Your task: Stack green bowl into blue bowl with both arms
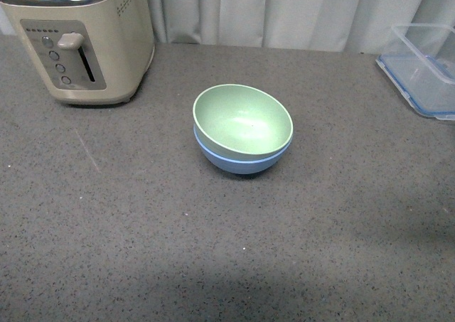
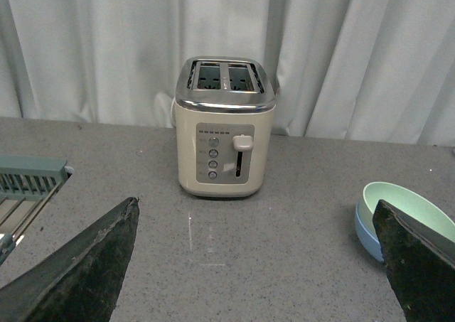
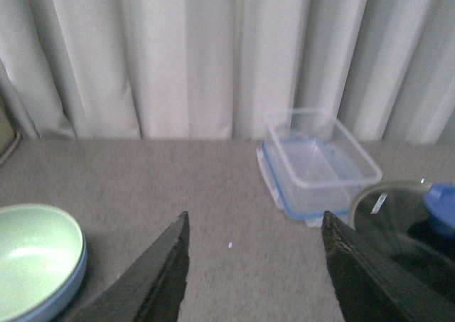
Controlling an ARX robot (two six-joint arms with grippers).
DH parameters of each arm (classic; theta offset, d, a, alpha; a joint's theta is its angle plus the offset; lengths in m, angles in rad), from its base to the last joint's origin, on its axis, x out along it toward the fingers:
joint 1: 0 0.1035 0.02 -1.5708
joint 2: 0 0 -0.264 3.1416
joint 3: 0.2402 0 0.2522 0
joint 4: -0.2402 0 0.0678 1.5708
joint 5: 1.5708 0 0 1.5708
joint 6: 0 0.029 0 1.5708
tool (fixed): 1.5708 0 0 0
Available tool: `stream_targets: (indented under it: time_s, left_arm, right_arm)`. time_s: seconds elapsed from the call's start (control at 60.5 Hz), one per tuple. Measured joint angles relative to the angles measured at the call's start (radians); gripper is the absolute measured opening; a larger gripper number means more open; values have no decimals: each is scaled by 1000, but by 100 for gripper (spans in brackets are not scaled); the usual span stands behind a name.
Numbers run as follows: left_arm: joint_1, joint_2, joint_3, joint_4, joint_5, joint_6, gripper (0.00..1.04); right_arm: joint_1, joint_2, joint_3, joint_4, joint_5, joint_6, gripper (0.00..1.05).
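In the left wrist view the left gripper (image 2: 249, 265) fills the near edge, its two dark fingers (image 2: 85, 272) spread wide apart with nothing between them but bare grey countertop (image 2: 213, 251). The right gripper (image 3: 252, 272) stands the same way in its own view: fingers (image 3: 153, 279) parted, released, holding nothing. Neither arm shows in the front view.

Out in the middle of the countertop, the green bowl (image 1: 243, 120) sits nested inside the blue bowl (image 1: 238, 162), slightly tilted, so the blue rim shows as a thin band below the green one. The stacked pair stands apart from both grippers. In the left wrist view the two bowls (image 2: 398, 208) peek out just beside one finger, beyond its tip and not between the fingers. In the right wrist view they (image 3: 35, 258) lie off past the other side's finger, again outside the open gap.

Farther back, a cream toaster (image 1: 78, 41) stands at the far left of the counter, well apart from the bowls. A clear plastic container (image 1: 426, 70) with a blue-trimmed rim sits at the far right. The right wrist view also catches a glass lid (image 3: 398, 229) with a blue knob near that container. A pale curtain (image 1: 284, 13) hangs behind everything
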Motion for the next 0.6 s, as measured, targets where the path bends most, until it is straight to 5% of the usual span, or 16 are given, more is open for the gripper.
stream_targets:
  time_s: [0.198,0.595]
  left_arm:
    - [0,0,0,0,2,0,98]
    - [0,0,0,0,3,0,98]
  right_arm:
    - [-63,-224,-77,-146,-61,-3,1]
    - [-169,-537,-119,-407,-162,-5,1]
